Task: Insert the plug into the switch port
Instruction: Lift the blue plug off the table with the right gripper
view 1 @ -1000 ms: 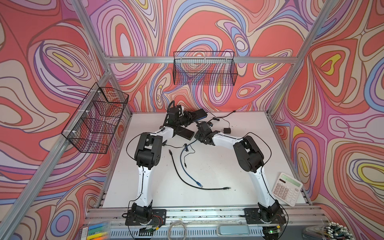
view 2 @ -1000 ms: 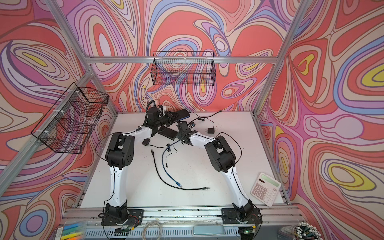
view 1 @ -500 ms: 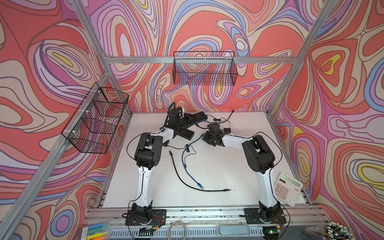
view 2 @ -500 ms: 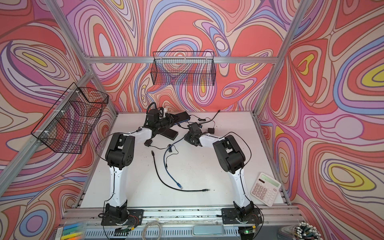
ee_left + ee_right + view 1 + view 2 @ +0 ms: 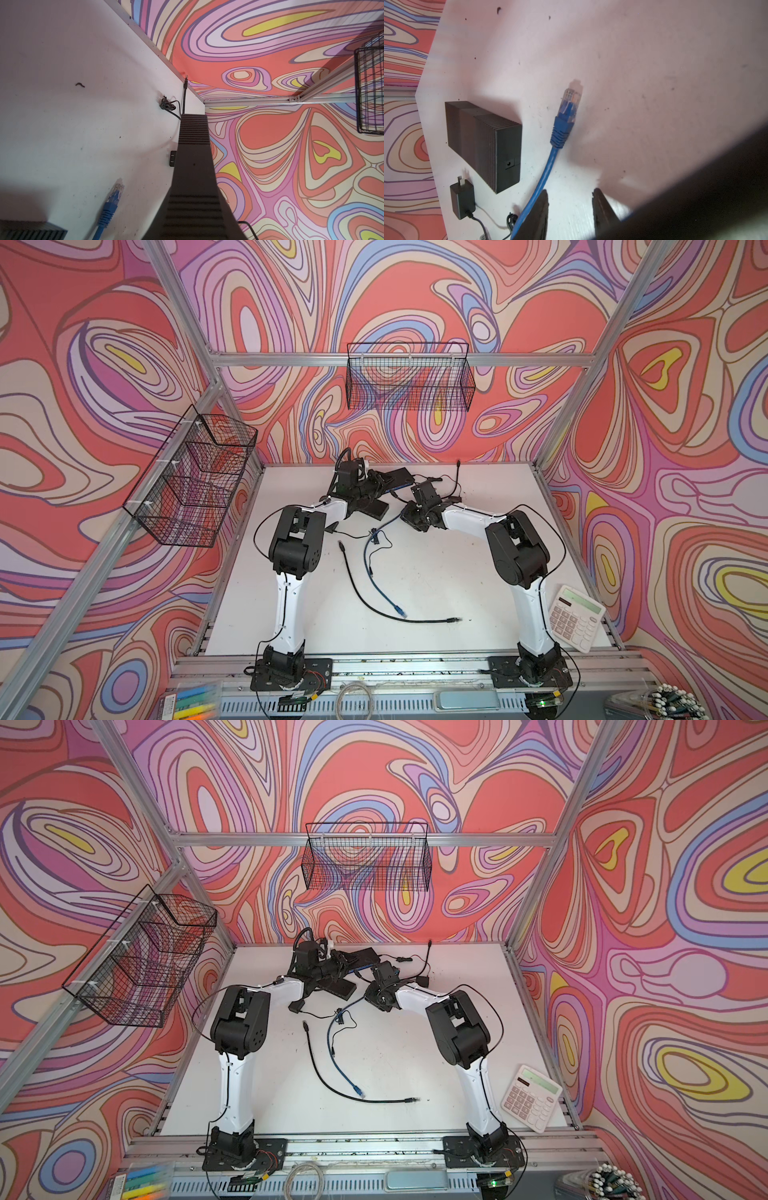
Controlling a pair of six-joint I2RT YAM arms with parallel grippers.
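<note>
Right fingers point(image 5: 537, 216) have parted, blue plug point(image 5: 568, 108) lying free just ahead of them; left fingers point(image 5: 376, 480) clamp the switch point(image 5: 400, 475).

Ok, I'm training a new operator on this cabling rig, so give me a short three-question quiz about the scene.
1. What does the left hand grip?
2. True or false: the blue plug sits inside the switch port.
3. Which hand stands open? A left hand; B right hand; C neither.
Key: 1 the switch; 2 false, it is outside, apart from the switch; 3 B.
</note>
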